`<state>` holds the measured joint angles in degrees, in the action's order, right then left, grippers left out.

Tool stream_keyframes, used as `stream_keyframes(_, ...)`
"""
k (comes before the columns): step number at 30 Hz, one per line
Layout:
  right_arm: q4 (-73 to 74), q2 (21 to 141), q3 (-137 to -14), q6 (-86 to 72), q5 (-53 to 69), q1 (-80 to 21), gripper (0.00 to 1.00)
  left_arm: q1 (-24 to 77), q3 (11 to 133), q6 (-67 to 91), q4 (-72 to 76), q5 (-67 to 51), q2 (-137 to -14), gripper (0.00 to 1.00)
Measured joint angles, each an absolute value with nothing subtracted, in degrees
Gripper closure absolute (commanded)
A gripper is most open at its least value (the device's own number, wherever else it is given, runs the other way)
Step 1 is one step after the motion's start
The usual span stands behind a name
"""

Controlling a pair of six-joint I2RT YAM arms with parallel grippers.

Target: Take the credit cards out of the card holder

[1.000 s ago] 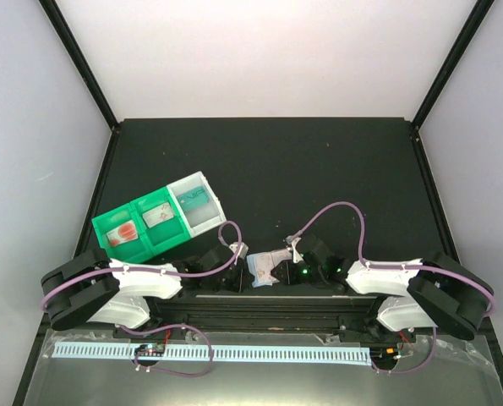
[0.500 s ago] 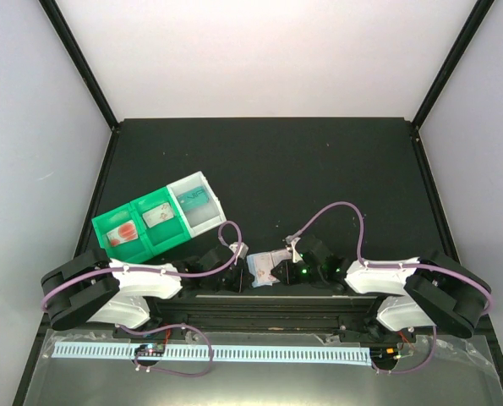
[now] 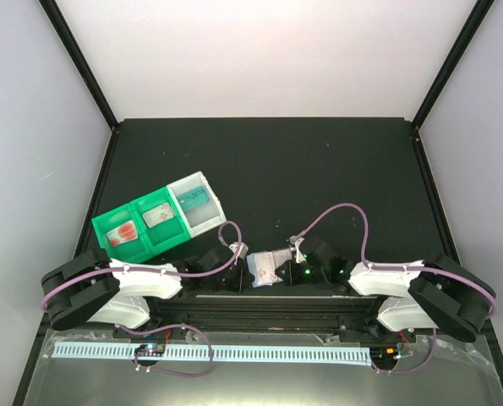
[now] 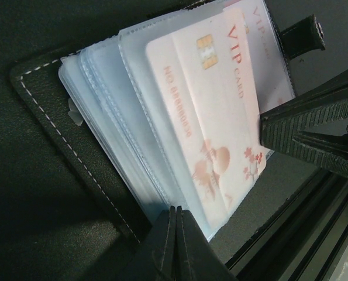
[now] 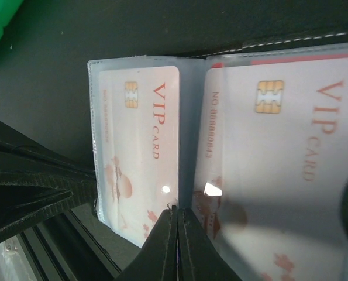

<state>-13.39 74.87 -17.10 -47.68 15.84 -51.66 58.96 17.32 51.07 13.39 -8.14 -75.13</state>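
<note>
Holder (image 3: 266,269) lies open near front edge of bench (image 3: 319,169), betw. both tools. L tool (image 4: 176,225) is clamped on its sleeve edge. R tool (image 5: 176,218) is closed at bottom of card (image 5: 140,146), by the fold; can't tell if it has card or sleeve. Step, prob.: extracting a card. Next you'd pull straight along the pocket, L anchoring.

As seen from the right wrist, "VIP CARD" is printed in red on the left card (image 5: 140,140) and the right card (image 5: 279,175), both sleeved in the holder (image 5: 133,62); on the right card a number, apparently "NO 88888043", is also printed.
</note>
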Motion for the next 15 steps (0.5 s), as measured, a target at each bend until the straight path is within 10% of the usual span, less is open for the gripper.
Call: stream_keyframes(15, -15.53, 74.00, -15.27, -47.33, 19.18, -48.34, 0.85, 58.96, 17.34, 51.05, 12.91, -8.12, -75.13, 0.97)
